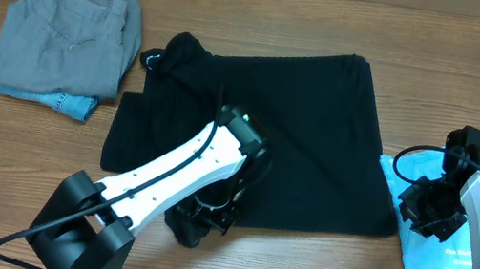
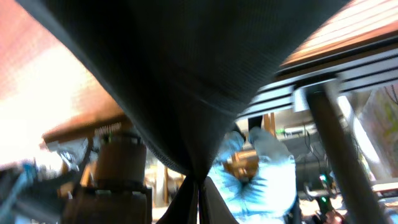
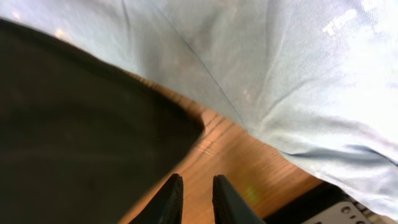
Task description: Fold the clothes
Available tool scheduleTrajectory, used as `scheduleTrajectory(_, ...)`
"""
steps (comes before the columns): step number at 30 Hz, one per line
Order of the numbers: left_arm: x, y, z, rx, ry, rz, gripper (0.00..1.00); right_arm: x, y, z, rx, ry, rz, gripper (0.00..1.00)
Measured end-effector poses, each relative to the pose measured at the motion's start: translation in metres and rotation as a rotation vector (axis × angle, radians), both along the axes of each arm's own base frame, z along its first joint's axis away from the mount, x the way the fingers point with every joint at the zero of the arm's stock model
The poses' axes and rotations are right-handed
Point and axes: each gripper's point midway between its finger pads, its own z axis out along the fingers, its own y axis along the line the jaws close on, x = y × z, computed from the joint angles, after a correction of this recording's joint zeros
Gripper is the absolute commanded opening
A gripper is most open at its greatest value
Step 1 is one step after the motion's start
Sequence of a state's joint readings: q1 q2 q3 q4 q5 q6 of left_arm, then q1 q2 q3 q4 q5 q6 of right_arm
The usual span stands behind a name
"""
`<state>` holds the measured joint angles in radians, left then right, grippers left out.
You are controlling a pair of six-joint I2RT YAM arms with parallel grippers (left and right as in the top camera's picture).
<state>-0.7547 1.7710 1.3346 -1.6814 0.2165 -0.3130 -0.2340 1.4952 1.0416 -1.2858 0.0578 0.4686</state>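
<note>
Presently in hand: laying the near edge of the black shirt [image 1: 298, 134] down toward the near side.
Shirt position: spread over the middle of the table [image 1: 22, 168], with its near-left part bunched under the left arm.
Left claw [image 1: 200, 217]: clamped on a pinch of black cloth at the shirt's near edge; the wrist view shows the fabric gathered between the fingers.
Right claw [image 3: 198, 193]: fingers a little apart, holding nothing, above bare wood just beside the shirt's near-right corner.
Blue tee [image 3: 298, 74]: lies at the right, close to that corner but not on it.
Grey pile [image 1: 67, 39]: already folded at the far left, well clear.
Doing it well: likely best to have the right claw take the near-right corner, so both ends of the edge rise together and the fold line stays straight.
Watch for: a one-sided pull would probably drag the shirt askew and deepen the bunching.
Grip care: take only black cloth on the right, not the tee.
</note>
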Motion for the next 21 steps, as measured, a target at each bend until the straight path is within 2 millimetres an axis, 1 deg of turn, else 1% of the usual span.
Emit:
scheduleTrajectory(2, -0.009, 0.009, -0.005, 0.045, 0.033, 0.018, 0.06, 0.007, -0.002, -0.001, -0.008, -0.028, 0.004, 0.28)
scheduleTrajectory(3, -0.012, 0.012, -0.007, 0.058, 0.042, 0.023, 0.15, 0.010, -0.003, -0.001, -0.011, -0.042, 0.005, 0.28)
scheduleTrajectory(4, -0.015, 0.014, -0.008, 0.070, 0.052, 0.026, 0.18, 0.015, -0.004, -0.001, -0.015, -0.063, 0.006, 0.28)
scheduleTrajectory(5, -0.016, 0.015, -0.009, 0.074, 0.056, 0.026, 0.24, 0.023, -0.005, -0.002, -0.017, -0.096, 0.006, 0.29)
scheduleTrajectory(6, -0.017, 0.016, -0.009, 0.079, 0.057, 0.030, 0.33, 0.028, -0.005, -0.002, -0.017, -0.115, 0.007, 0.29)
scheduleTrajectory(7, -0.017, 0.016, -0.008, 0.082, 0.054, 0.037, 0.39, 0.041, -0.004, -0.002, -0.003, -0.169, 0.017, 0.29)
scheduleTrajectory(8, -0.016, 0.016, -0.007, 0.080, 0.049, 0.042, 0.41, 0.051, -0.001, -0.001, 0.017, -0.214, 0.029, 0.27)
scheduleTrajectory(9, -0.016, 0.016, -0.005, 0.073, 0.042, 0.049, 0.43, 0.065, 0.004, 0.001, 0.050, -0.276, 0.046, 0.24)
scheduleTrajectory(10, -0.016, 0.016, -0.004, 0.062, 0.036, 0.054, 0.43, 0.083, 0.011, 0.005, 0.096, -0.355, 0.068, 0.19)
scheduleTrajectory(12, -0.012, 0.019, 0.000, 0.045, 0.019, 0.076, 0.42, 0.116, 0.025, 0.017, 0.172, -0.507, 0.113, 0.13)
scheduleTrajectory(13, -0.010, 0.019, 0.000, 0.038, 0.011, 0.086, 0.40, 0.127, 0.030, 0.022, 0.191, -0.560, 0.133, 0.12)
scheduleTrajectory(14, -0.005, 0.019, -0.001, 0.023, -0.006, 0.103, 0.40, 0.140, 0.036, 0.029, 0.206, -0.623, 0.163, 0.12)
scheduleTrajectory(15, -0.001, 0.018, -0.003, 0.013, -0.019, 0.112, 0.39, 0.150, 0.043, 0.035, 0.218, -0.670, 0.191, 0.13)
scheduleTrajectory(16, 0.007, 0.016, -0.007, -0.007, -0.044, 0.129, 0.39, 0.160, 0.050, 0.041, 0.227, -0.713, 0.221, 0.15)
scheduleTrajectory(17, 0.021, 0.011, -0.012, -0.043, -0.089, 0.150, 0.39, 0.173, 0.063, 0.047, 0.234, -0.769, 0.271, 0.20)
scheduleTrajectory(19, 0.041, 0.006, -0.013, -0.091, -0.149, 0.183, 0.40, 0.183, 0.079, 0.044, 0.237, -0.790, 0.325, 0.21)
scheduleTrajectory(20, 0.058, -0.001, -0.013, -0.134, -0.205, 0.196, 0.40, 0.192, 0.084, 0.037, 0.218, -0.795, 0.343, 0.21)
scheduleTrajectory(21, 0.067, -0.004, -0.011, -0.157, -0.235, 0.202, 0.40, 0.196, 0.085, 0.030, 0.214, -0.788, 0.352, 0.21)
